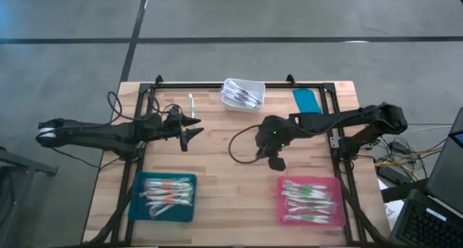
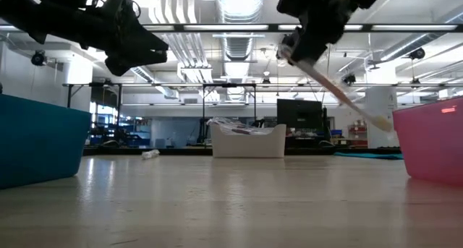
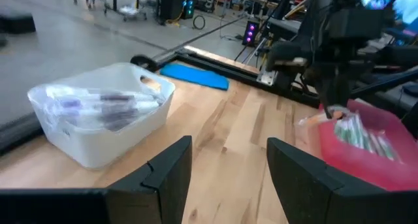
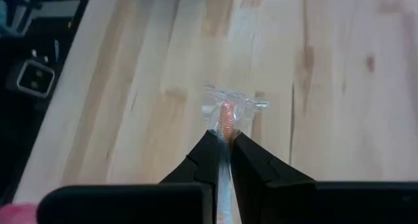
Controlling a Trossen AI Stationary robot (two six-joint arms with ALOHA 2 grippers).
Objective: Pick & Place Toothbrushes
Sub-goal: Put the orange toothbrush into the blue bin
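Note:
My right gripper (image 4: 222,138) is shut on a clear-wrapped toothbrush (image 2: 340,89) with an orange head, above the middle of the table (image 1: 217,161) and just on the far side of the pink tray (image 1: 311,201). That tray and the teal tray (image 1: 163,197) each hold several toothbrushes. The white bin (image 1: 242,92) at the far edge holds more wrapped ones. A green toothbrush (image 1: 192,103) lies flat on the table left of the bin. My left gripper (image 3: 225,165) hovers open, above the table's left half, pointing right across the table. My right gripper pinches the wrapped toothbrush between its two fingers. The orange-headed end (image 4: 226,119) sticks out past the fingertips, in line with them. The fingers slant downward. The toothbrush is lifted clear of the table and slopes down toward the pink tray (image 2: 434,139).
A flat blue piece (image 1: 307,100) lies at the far right, beside the bin. Black frame rails (image 1: 336,132) run along the table's left, right and far sides. Bare wood lies between the two trays and in the table's middle.

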